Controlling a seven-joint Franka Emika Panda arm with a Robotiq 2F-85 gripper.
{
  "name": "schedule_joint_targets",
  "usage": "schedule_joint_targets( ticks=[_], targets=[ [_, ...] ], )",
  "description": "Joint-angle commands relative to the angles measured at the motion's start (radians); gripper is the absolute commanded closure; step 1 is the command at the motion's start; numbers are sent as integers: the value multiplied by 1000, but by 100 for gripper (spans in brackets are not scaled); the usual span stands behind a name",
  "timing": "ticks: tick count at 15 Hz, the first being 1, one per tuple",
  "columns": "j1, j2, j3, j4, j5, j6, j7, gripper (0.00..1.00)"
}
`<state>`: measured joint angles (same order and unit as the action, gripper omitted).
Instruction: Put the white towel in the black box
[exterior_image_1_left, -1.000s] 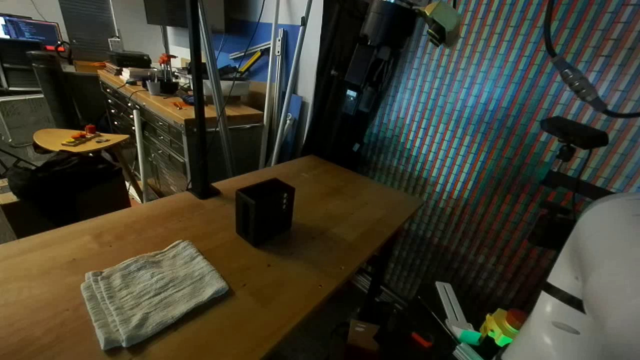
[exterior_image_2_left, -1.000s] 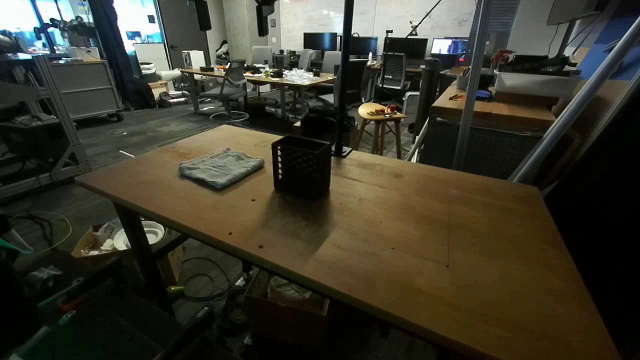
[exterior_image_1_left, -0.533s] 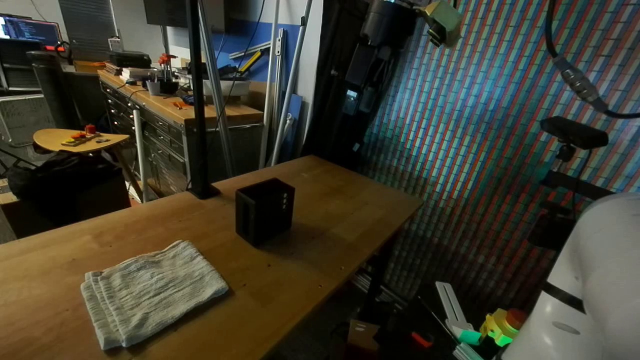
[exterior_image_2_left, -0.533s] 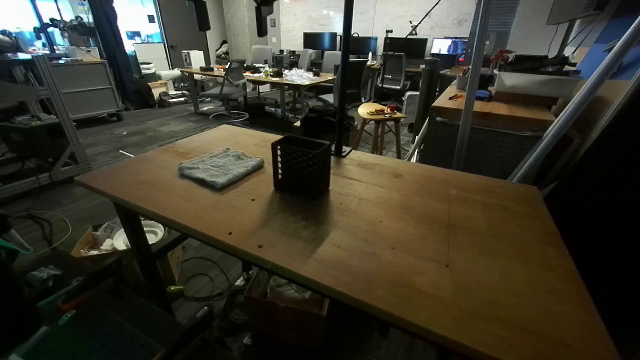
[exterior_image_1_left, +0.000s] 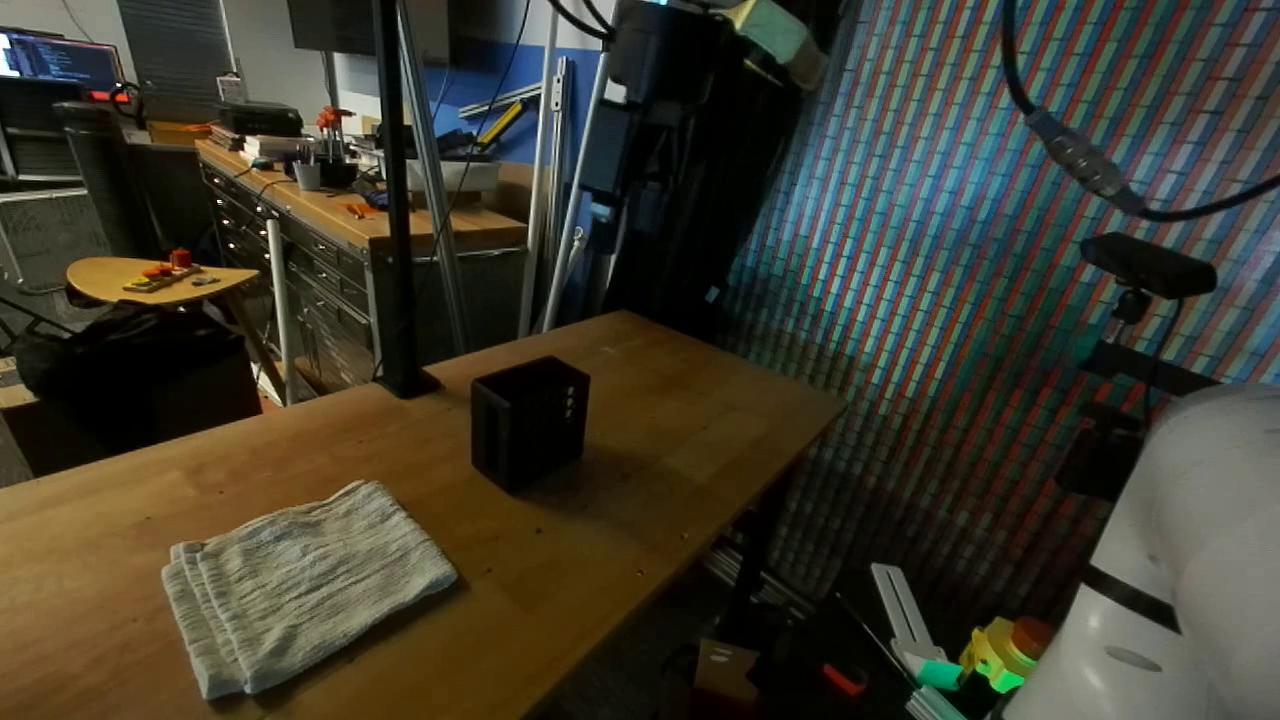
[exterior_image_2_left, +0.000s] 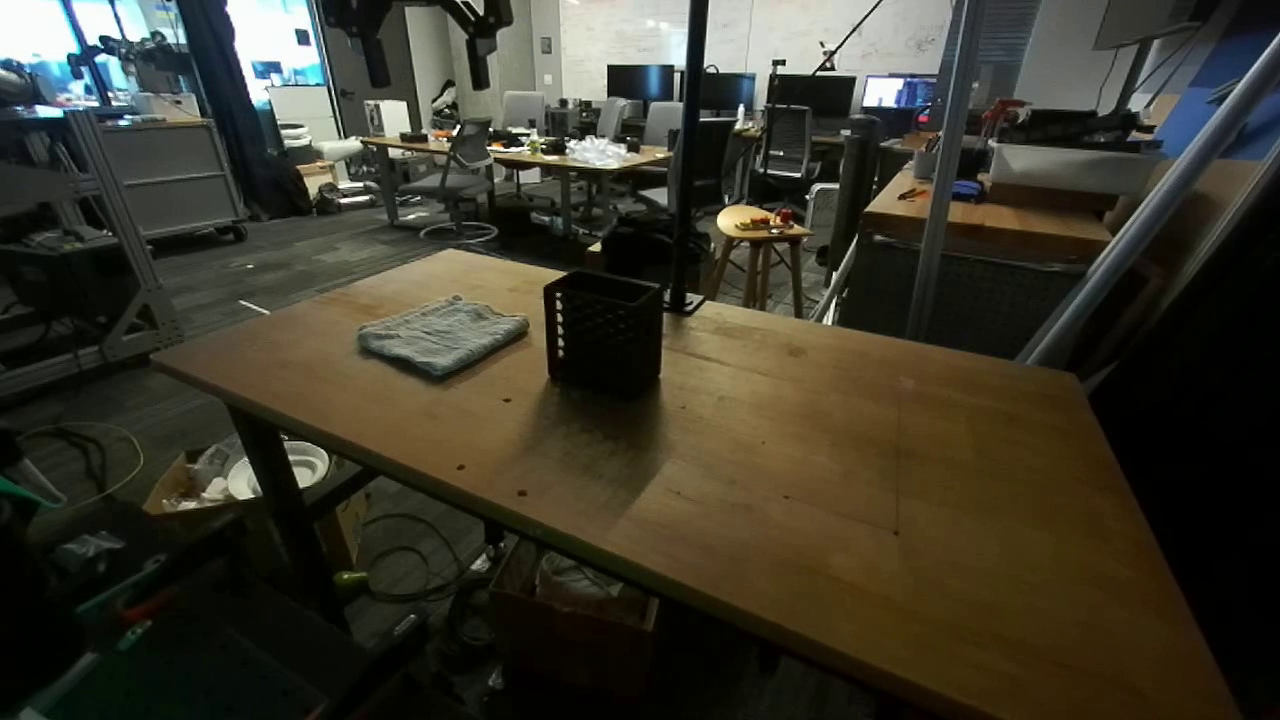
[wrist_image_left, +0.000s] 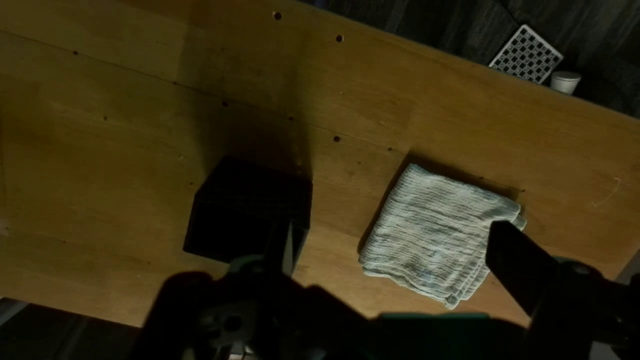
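Towel (exterior_image_2_left: 442, 336) unmoved, end effector (exterior_image_2_left: 428, 76) more visible

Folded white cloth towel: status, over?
Black two-fingered hand open, empty. Towel flat on brown wooden table, outside black open-topped box. Nothing lying on towel.

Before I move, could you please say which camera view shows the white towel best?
An exterior view: there the white towel appears large, whole and uncovered. The wrist view shows it from above, the gripper hiding part of one edge. In an exterior view, beside the black box, it is whole but smaller.
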<state>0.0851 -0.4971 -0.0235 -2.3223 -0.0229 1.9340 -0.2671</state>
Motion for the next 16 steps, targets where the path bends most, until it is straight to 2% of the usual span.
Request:
schedule_joint_targets(
  ticks=[1,7,11,16],
  targets=[
    [30,173,79,161,6,6,91,0],
    [62,410,174,372,-19,127,168,0],
    [78,540,196,449,-44,230,135,0],
    [86,655,200,488,-49,273,48,0]
  ],
)
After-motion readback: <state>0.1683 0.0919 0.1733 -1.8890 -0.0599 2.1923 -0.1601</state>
